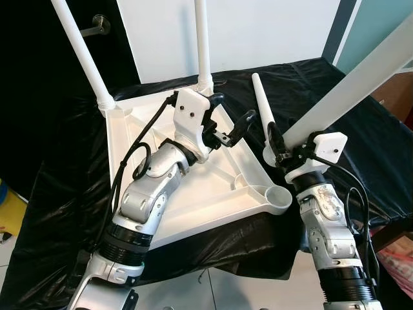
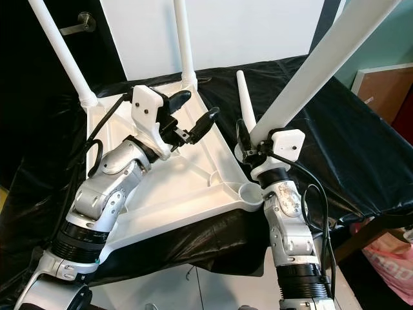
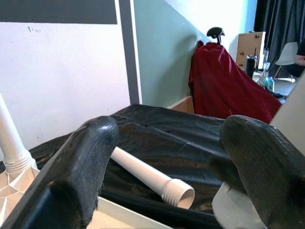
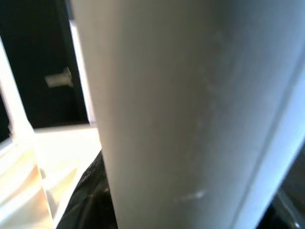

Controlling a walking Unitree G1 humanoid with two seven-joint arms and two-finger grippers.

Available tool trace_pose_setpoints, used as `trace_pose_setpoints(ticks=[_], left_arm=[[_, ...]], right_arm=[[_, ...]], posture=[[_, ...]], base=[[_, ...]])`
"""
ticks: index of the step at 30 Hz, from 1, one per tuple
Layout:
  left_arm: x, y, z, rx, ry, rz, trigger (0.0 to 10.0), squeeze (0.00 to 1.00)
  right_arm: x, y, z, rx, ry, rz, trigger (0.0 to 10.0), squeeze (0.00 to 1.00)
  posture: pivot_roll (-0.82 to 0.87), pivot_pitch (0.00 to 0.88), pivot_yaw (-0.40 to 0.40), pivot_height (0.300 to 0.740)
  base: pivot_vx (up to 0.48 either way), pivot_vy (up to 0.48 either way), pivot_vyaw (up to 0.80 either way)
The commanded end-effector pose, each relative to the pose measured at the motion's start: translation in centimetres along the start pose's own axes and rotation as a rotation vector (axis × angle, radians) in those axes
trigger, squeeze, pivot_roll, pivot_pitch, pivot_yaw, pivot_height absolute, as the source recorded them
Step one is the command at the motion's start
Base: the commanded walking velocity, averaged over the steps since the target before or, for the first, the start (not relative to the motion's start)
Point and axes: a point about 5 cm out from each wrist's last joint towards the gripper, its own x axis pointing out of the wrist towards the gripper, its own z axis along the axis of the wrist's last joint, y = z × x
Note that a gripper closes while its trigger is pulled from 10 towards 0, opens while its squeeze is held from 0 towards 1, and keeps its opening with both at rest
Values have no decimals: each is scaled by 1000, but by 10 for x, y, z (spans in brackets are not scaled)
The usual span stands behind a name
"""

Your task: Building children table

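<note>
A white children's tabletop (image 1: 193,194) lies upside down on a black cloth. Two white legs (image 1: 84,51) (image 1: 202,39) stand in its far corners. The near right corner socket (image 1: 279,196) is empty. A loose white leg (image 1: 262,103) lies on the cloth just right of the tabletop, and its threaded end (image 3: 177,192) is in the left wrist view. My left gripper (image 1: 233,108) hovers open over the tabletop's right edge, holding nothing. My right gripper (image 1: 276,145) is shut on the lower end of a long white leg (image 1: 348,84) that slants up to the right, just above the empty socket.
The black cloth (image 1: 335,148) covers a work table whose front edge is close to me. Behind it are a white wall and a dark door with a handle (image 1: 97,26). A brown box (image 1: 397,93) and a pink bag (image 1: 397,258) are at the right. A red drape (image 3: 224,81) hangs further off.
</note>
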Motion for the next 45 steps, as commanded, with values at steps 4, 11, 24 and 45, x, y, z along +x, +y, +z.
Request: trace_pose_setpoints(ticks=[4, 11, 24, 45], left_arm=[[0, -3, 7, -30, -39, -100, 10000, 0], [-4, -21, 11, -84, -65, -296, 10000, 0], [15, -59, 11, -107, -45, -588, 10000, 0], [30, -70, 7, -152, 43, -661, 4980, 0]], right_arm=[[6, 2, -7, -25, 83, 21, 10000, 0], [14, -5, -13, -78, 179, 84, 10000, 0], [20, 3, -24, -208, 307, 261, 10000, 0], [11, 14, -29, -288, 390, 472, 10000, 0]], posture=[[-169, 2, 18, 740], [-170, 0, 17, 740], [-178, 0, 29, 740], [-188, 21, 46, 740]], base=[[0, 0, 0], [0, 0, 0], [0, 0, 0], [0, 0, 0]])
